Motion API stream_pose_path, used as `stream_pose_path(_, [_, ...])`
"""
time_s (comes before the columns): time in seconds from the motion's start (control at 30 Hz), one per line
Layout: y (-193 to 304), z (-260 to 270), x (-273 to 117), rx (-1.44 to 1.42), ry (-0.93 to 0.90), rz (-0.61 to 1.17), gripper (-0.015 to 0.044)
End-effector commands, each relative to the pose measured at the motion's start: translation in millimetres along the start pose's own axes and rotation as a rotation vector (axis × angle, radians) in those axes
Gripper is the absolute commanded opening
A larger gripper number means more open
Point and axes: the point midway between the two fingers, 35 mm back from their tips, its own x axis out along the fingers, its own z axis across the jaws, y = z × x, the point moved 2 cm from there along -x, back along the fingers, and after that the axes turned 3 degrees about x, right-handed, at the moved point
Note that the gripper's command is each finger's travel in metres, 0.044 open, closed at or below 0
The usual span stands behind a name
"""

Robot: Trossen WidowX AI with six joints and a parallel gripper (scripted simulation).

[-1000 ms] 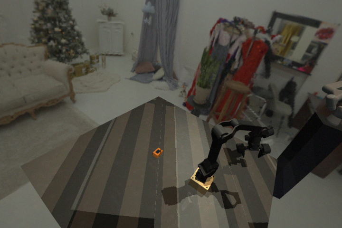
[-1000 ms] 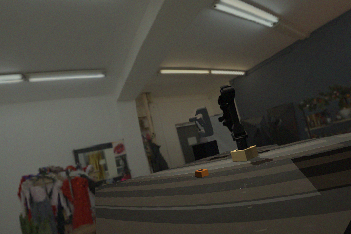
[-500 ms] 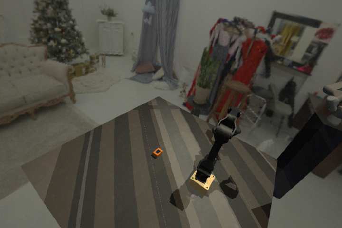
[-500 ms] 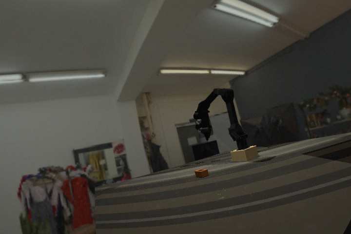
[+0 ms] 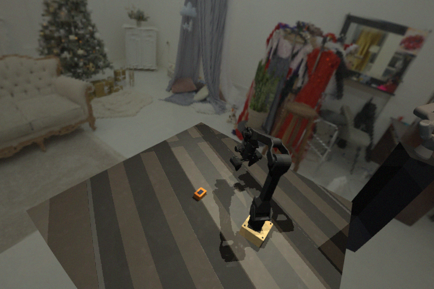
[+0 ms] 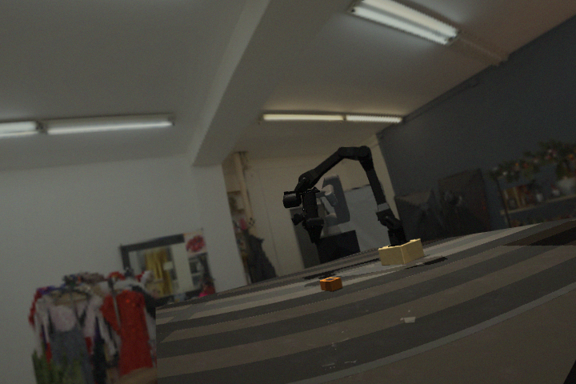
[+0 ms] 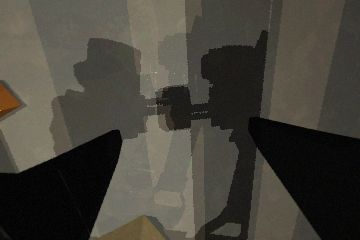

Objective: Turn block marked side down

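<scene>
The orange block (image 5: 198, 196) (image 6: 330, 286) (image 7: 3, 97) rests flat on the striped table (image 5: 138, 218) (image 6: 370, 346). Its dark square mark (image 5: 200, 192) faces up. In the wrist view only a part of the block shows at the left edge, outside the fingers; the mark is not visible there. My gripper (image 5: 243, 165) (image 6: 314, 238) (image 7: 185, 129) is open and empty, pointing down high above the table. It is off to one side of the block, to its right in the top view, and does not touch it.
The arm stands on a pale yellow base (image 5: 249, 234) (image 6: 399, 254) (image 7: 140, 231), which also peeks in at the bottom of the wrist view. Arm shadows fall on the table between base and block. A large dark box (image 5: 388, 194) stands at the right side in the top view.
</scene>
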Motion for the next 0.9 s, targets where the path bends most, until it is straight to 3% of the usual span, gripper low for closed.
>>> stream_pose_path(0.0, [-18.6, 51.3, 7.6, -0.081, -0.035, 0.010, 0.0440])
stream_pose_path(0.43, [-4.7, 247.3, 26.6, -0.387, -0.094, 0.075, 0.0440])
stream_pose_path(0.87, [0.7, 256.0, 64.4, -0.402, -0.094, 0.079, 0.0440])
